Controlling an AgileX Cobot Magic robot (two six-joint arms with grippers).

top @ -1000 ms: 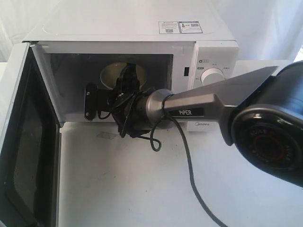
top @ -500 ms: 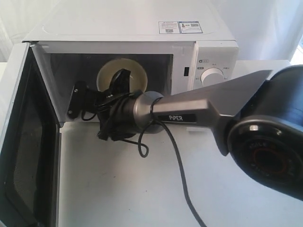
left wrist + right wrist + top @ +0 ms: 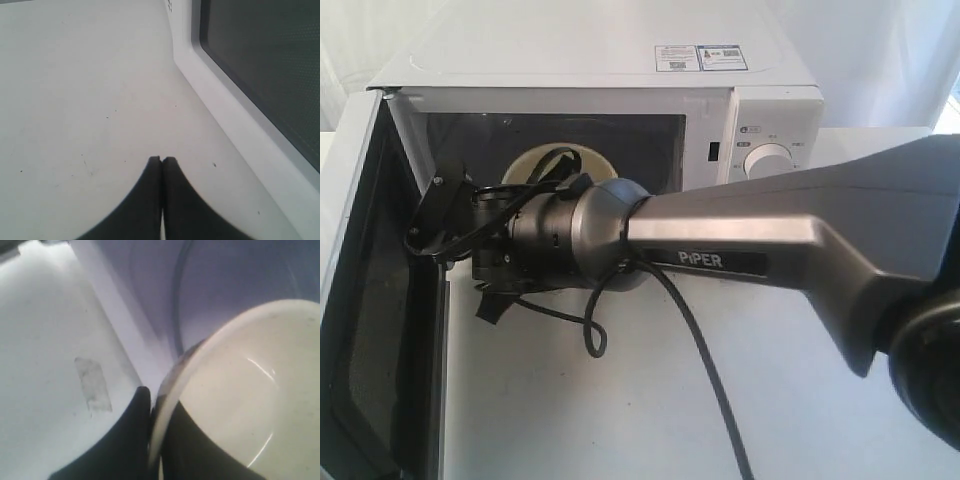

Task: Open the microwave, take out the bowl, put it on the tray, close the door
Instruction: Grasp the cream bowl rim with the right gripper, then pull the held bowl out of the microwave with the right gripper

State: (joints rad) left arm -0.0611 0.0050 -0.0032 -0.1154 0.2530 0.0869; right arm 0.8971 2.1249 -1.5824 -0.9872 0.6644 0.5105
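Boxy white countertop microwave [image 3: 620, 60]: its white-framed door [image 3: 365, 300] with dark window is swung wide open at the left. Right gripper [image 3: 156, 410] is clenched on the rim of the small glossy cream round bowl [image 3: 240, 390], one finger outside the wall and one inside; the bowl is at the cavity mouth, left of centre, near the front sill. Left gripper [image 3: 161, 159] is pressed closed on nothing, well above the white tabletop [image 3: 75, 100], just beside the open door.

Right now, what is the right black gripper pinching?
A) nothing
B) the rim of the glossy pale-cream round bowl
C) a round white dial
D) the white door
B: the right gripper has a black finger on each side of the rim of the glossy pale-cream bowl.
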